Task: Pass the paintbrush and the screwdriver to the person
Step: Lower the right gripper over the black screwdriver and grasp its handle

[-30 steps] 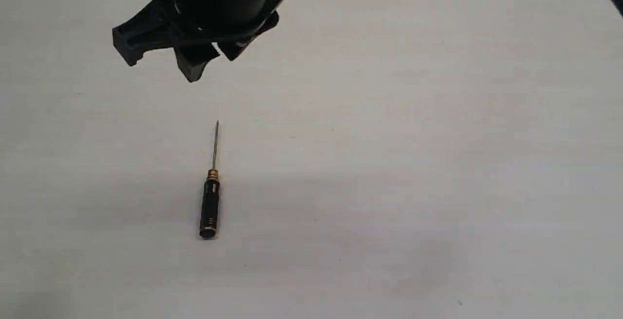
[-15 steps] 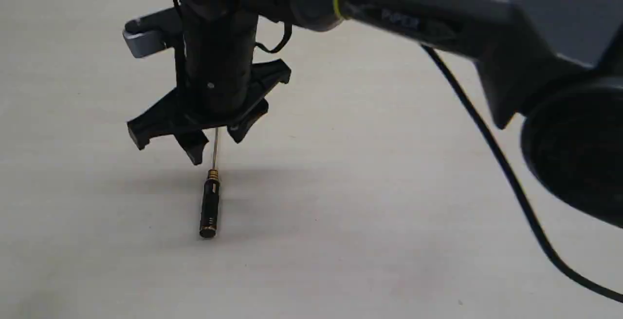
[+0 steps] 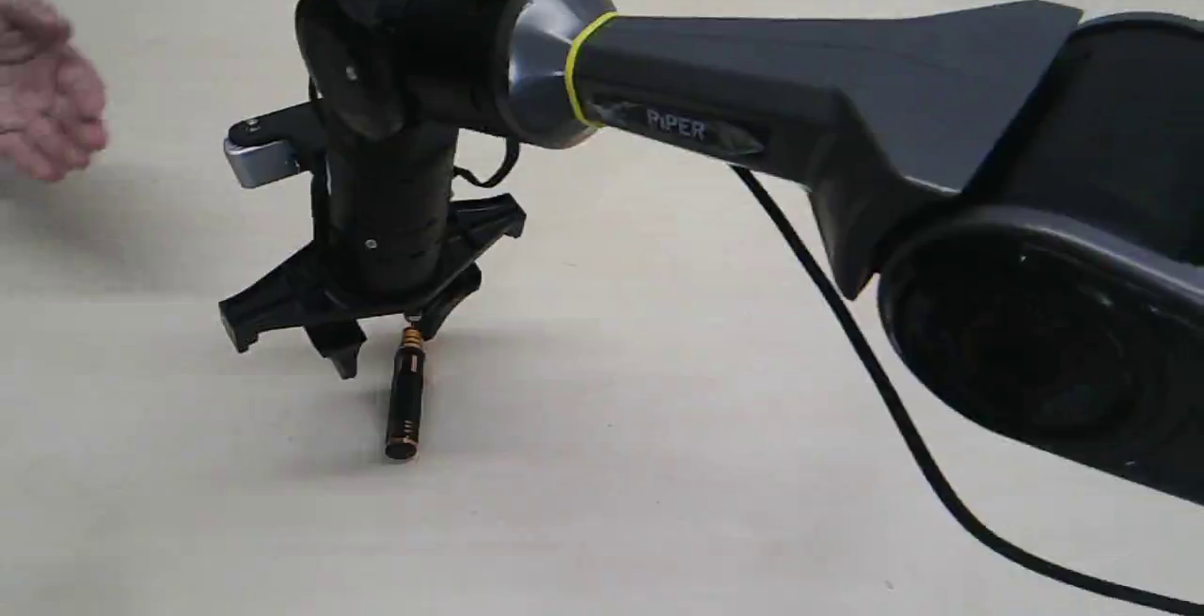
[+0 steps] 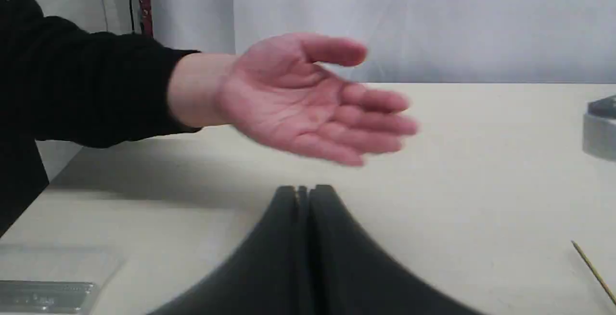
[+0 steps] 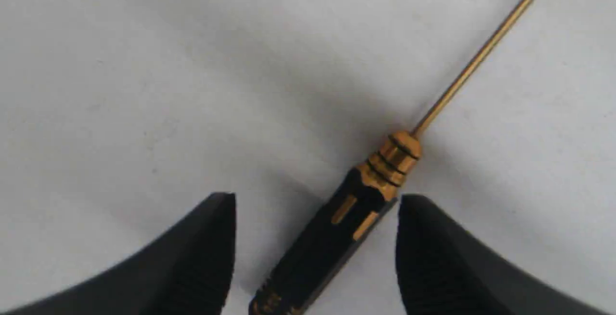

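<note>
The screwdriver (image 3: 404, 404) lies flat on the pale table (image 3: 658, 503), black handle toward the front, shaft hidden under the arm. My right gripper (image 3: 390, 341) has reached across to the left side and hangs open just above the collar end. In the right wrist view the handle (image 5: 337, 235) lies slanted between the spread fingers (image 5: 211, 238) of the gripper (image 5: 316, 205), untouched. The person's open palm (image 3: 47, 89) waits at the far left. It hovers beyond my left gripper (image 4: 302, 192), which is shut on nothing. The paintbrush is out of view.
The right arm's black cable (image 3: 894, 428) trails over the table to the right. A clear plastic piece (image 4: 48, 276) lies near the table's corner beside the left gripper. The shaft tip (image 4: 594, 271) shows at the edge of the left wrist view.
My right gripper has come down and forward from high over the table's back to just above the screwdriver's collar, still open. The person's hand has come in at the left edge.
</note>
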Robot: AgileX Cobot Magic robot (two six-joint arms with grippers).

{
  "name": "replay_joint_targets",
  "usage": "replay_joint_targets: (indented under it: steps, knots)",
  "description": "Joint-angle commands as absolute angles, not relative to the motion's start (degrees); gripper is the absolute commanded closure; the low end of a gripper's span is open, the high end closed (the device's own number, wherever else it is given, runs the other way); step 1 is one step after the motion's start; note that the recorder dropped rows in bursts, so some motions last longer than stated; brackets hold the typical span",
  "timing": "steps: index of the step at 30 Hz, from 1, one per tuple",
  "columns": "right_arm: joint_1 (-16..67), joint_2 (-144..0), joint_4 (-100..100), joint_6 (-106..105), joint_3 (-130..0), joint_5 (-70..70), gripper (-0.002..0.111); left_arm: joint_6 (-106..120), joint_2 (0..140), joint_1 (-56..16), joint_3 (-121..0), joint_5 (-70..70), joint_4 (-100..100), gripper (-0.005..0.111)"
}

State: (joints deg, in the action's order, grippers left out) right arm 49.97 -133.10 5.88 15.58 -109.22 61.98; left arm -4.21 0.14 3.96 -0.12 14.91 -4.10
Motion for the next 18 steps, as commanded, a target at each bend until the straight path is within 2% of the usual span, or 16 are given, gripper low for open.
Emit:
replay_joint_targets:
  steps: [1,6,8,11,14,15,18]
  knots:
    - [50.1,-134.49,1.97,19.58,-109.21,61.54,0.055,-4.32,0.0,3.64,0.0,14.28,-4.03,0.107]
    - [50.1,-136.99,4.06,20.12,-109.21,61.8,0.055,-4.32,0.0,3.64,0.0,14.28,-4.03,0.107]
    - [50.1,-137.83,3.23,21.3,-109.21,62.38,0.059,-4.32,0.0,3.64,0.0,14.28,-4.03,0.107]
    - [50.1,-139.12,1.83,21.41,-109.21,63.86,0.077,-4.32,0.0,3.64,0.0,14.28,-4.03,0.107]
    - [50.1,-139.54,0.0,21.12,-109.21,65.12,0.1,-4.32,0.0,3.64,0.0,14.28,-4.03,0.107]
    - [50.1,-139.54,0.0,20.6,-109.21,65.14,0.104,-4.32,0.0,3.64,0.0,14.28,-4.03,0.107]
    - [50.1,-138.64,0.0,18.98,-109.21,64.62,0.104,-4.32,0.0,3.64,0.0,14.28,-4.03,0.107]
